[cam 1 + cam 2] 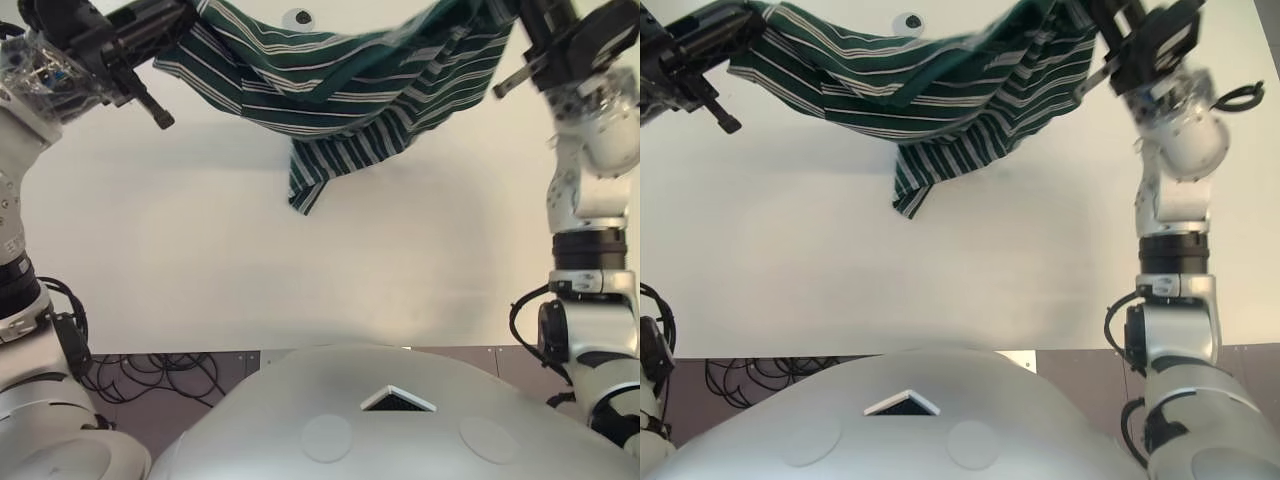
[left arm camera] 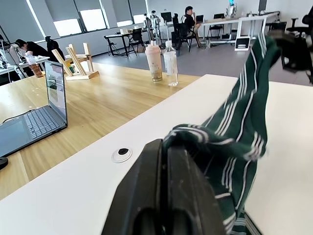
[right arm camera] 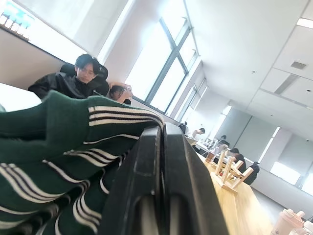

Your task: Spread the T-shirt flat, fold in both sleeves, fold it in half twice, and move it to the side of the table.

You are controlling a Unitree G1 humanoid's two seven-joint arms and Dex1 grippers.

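Worktop (image 1: 300, 260), white and wide, lies below the left fingers (image 2: 146, 196) and the right fingers (image 3: 142, 186). The green striped T-shirt (image 1: 340, 90) hangs up in the air between them. Each pair is pinched tight on one end of it.

The dark green cloth T-shirt (image 1: 330, 90) bears thin white stripes in clusters. The smooth flat counter (image 1: 250, 270) is plain white. The left tool (image 2: 164, 152) and right tool (image 3: 160, 143) are black.
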